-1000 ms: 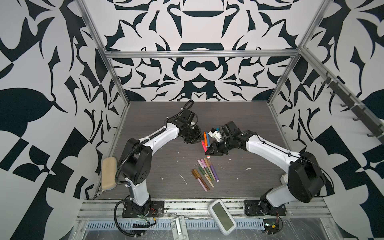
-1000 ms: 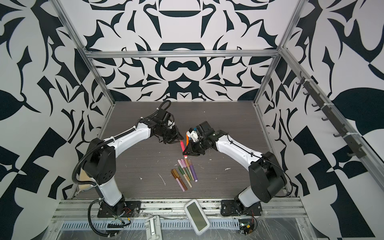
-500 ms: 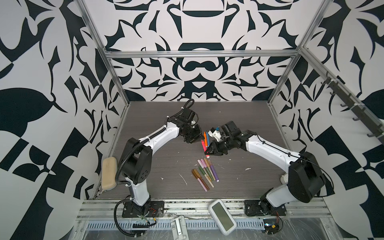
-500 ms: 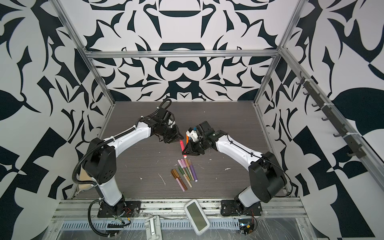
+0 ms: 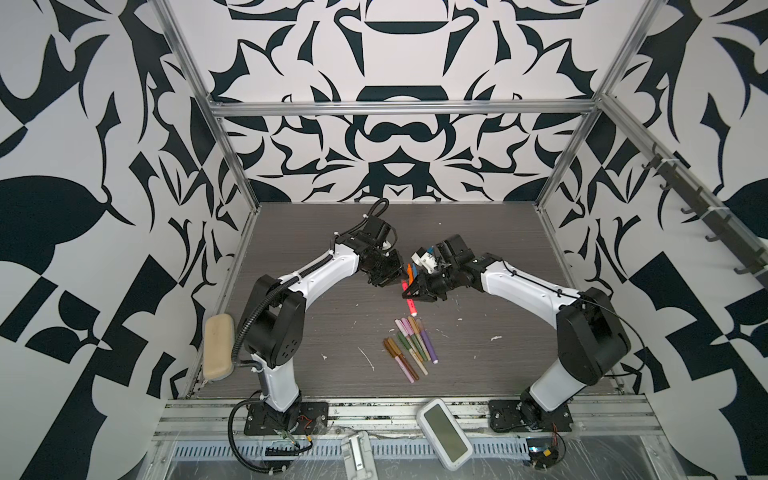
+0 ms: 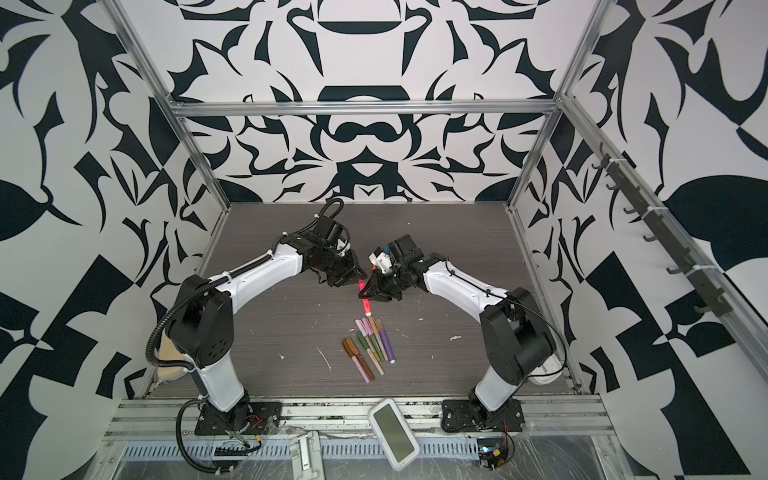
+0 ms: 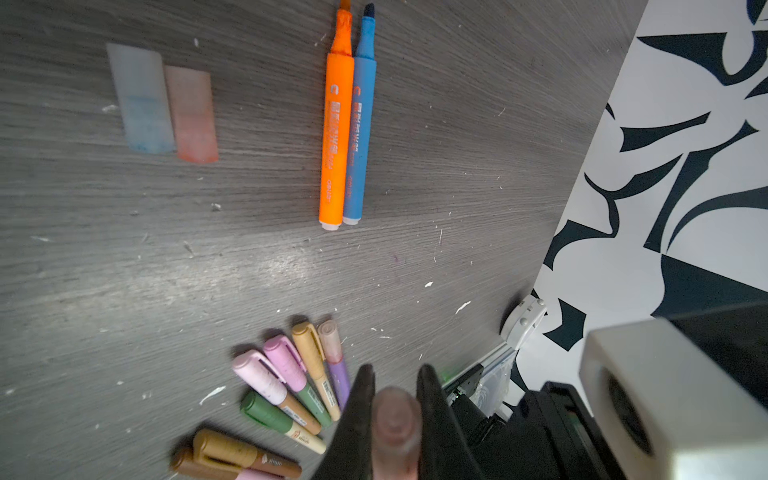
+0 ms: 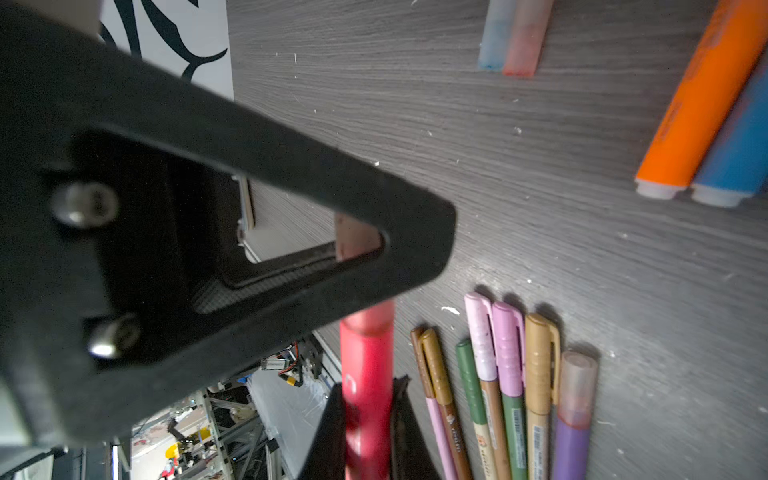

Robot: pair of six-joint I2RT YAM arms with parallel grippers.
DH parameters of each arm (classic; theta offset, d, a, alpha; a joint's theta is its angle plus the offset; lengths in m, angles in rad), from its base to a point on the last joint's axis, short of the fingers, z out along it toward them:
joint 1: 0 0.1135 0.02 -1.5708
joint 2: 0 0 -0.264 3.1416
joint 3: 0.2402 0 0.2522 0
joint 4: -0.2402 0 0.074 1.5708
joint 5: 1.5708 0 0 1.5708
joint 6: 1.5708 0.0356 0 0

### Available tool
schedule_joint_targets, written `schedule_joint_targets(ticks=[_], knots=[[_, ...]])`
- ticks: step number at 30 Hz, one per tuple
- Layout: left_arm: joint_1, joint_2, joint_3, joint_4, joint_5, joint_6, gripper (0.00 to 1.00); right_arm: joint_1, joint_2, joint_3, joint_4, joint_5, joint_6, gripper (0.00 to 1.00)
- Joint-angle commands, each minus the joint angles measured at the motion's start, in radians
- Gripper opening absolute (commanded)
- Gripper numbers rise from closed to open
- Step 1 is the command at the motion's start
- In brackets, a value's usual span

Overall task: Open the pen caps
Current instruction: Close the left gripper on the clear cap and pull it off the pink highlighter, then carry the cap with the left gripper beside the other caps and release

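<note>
Down at the near edge, a white handheld device lies on the frame rail. Just beyond it, mid-desk, sits a fan of capped pens, brown, gold, green, pink, tan and purple, lying side by side and touching.

On to the action, just past that fan: the right tool is clamped tight on the barrel of a red pen, held off the desk with its free end pointing back toward the fan. Facing it from the left, the left tool is pinched on a translucent pink cap at the pen's far end. Whether that cap has come free of the pen, I can't tell.

Farther back, between the two tools, an orange pen and a blue pen lie together uncapped, tips bare. Apart from them, two loose caps rest side by side on the desk
</note>
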Motion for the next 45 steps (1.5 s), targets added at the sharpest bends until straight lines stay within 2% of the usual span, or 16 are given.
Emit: schedule_joint_targets(ticks=[1,4,7,9,11,12,18,23,27,36,45], knots=[[0.003,0.002,0.020,0.010,0.008,-0.009,0.00,0.000,-0.022,0.015,-0.024,-0.008,-0.003,0.00],[0.058,0.053,0.112,0.007,0.020,0.017,0.00,0.015,-0.057,-0.027,-0.080,0.009,-0.039,0.00],[0.195,0.216,0.446,-0.234,-0.002,0.160,0.00,0.072,-0.135,-0.128,-0.092,0.013,-0.047,0.00],[0.273,0.323,0.686,-0.381,-0.048,0.207,0.00,0.092,-0.201,-0.196,-0.082,0.025,-0.033,0.00],[0.300,0.370,0.780,-0.449,-0.084,0.225,0.00,0.071,-0.250,-0.202,-0.101,0.051,-0.041,0.00],[0.299,0.363,0.765,-0.435,-0.081,0.223,0.00,0.052,-0.263,-0.198,-0.097,0.052,-0.035,0.00],[0.272,0.233,0.437,-0.266,-0.057,0.204,0.00,0.015,-0.260,-0.152,-0.070,0.079,-0.007,0.00],[0.271,0.203,0.297,-0.256,-0.043,0.260,0.00,0.007,-0.259,-0.137,-0.105,0.136,-0.033,0.00],[0.261,0.200,0.213,-0.267,-0.084,0.308,0.00,-0.005,-0.249,-0.117,-0.140,0.174,-0.067,0.00],[0.259,0.291,0.207,-0.355,-0.140,0.435,0.00,-0.016,-0.199,-0.098,-0.136,0.181,-0.062,0.00],[0.259,0.355,0.201,-0.349,-0.100,0.435,0.00,-0.018,-0.200,-0.107,-0.127,0.198,-0.040,0.00]])
